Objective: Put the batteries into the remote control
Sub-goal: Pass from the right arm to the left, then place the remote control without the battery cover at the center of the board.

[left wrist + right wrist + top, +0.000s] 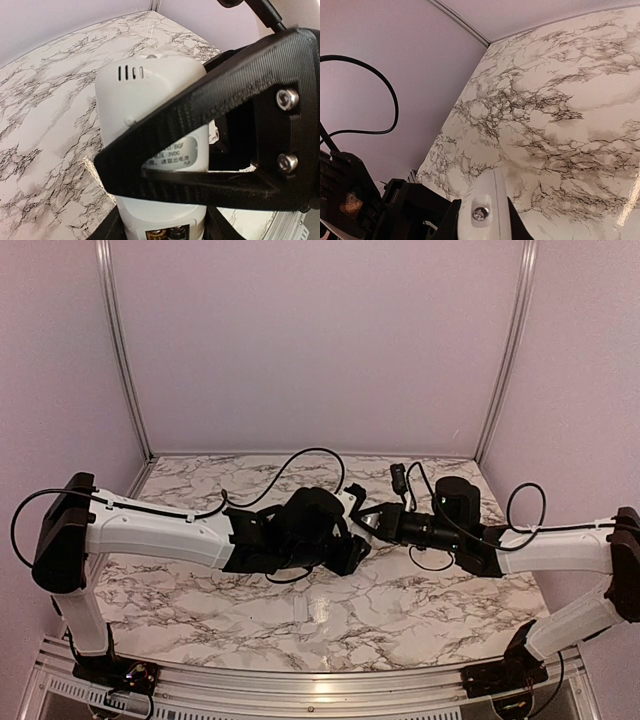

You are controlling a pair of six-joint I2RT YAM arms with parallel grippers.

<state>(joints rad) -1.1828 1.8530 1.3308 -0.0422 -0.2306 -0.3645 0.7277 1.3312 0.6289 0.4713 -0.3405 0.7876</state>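
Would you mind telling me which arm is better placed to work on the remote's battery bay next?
Right, probably. The left claw is shut on the remote control, steadying it, while the right claw sits close against it; whether that one holds anything is unclear.

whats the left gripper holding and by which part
The slim white rectangular remote control, clamped at its battery-compartment end by the left gripper.

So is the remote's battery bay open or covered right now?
Open: the left wrist view shows batteries lying exposed in the remote control's back, no cover over them.
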